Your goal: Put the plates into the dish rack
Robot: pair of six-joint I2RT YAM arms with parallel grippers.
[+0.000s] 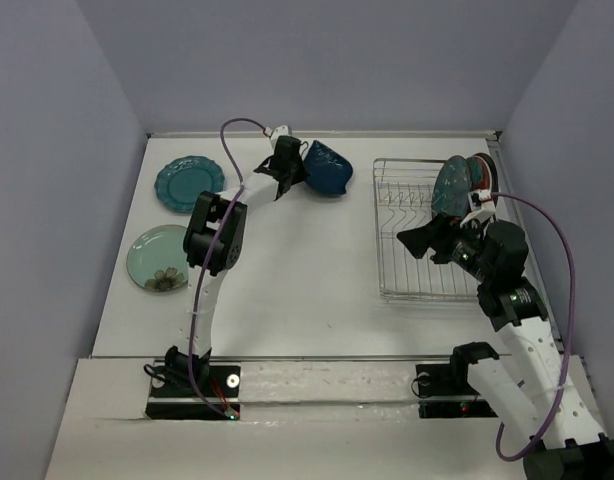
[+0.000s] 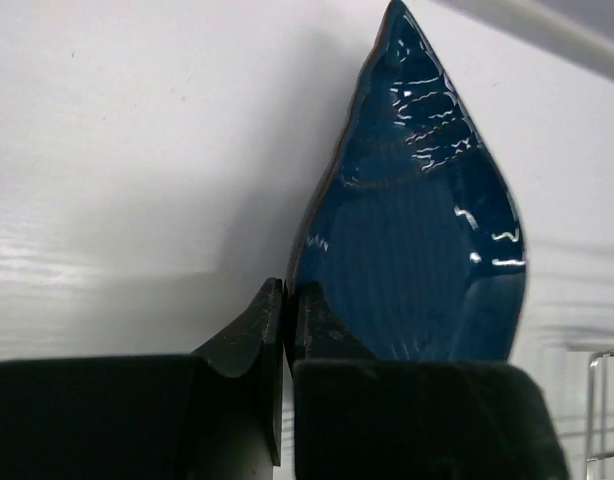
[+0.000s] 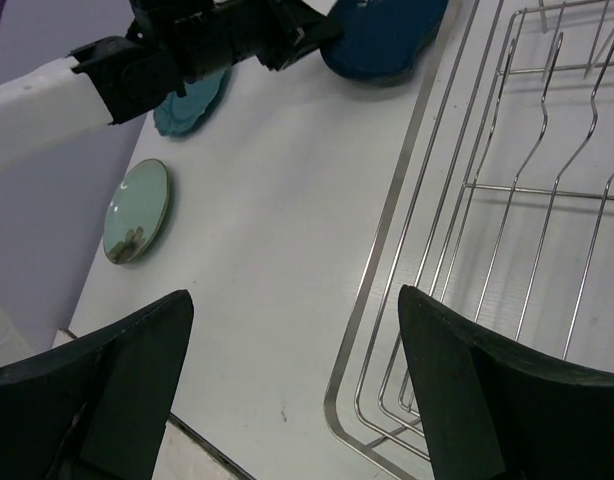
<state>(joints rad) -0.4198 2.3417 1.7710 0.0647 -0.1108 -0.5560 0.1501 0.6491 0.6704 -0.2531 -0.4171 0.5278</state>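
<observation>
Dark blue, the leaf-shaped plate [image 1: 330, 167] is pinched at its rim by the left claw [image 1: 291, 171], far across the tabletop [image 1: 307, 280] near the dish rack [image 1: 375, 230], likely so it can slot edgewise between tines. The right claw [image 3: 297, 380] hangs spread and empty by the rack's near-left edge.

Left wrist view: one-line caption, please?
Left pincer shut on the edge of the blue leaf plate, white table behind.

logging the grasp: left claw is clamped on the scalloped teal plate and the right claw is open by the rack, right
Wrong plate. The left wrist view shows the left claw clamped on the dark blue leaf-shaped plate; the scalloped teal plate lies flat on the table, untouched. The right claw is indeed open by the dish rack.
</observation>
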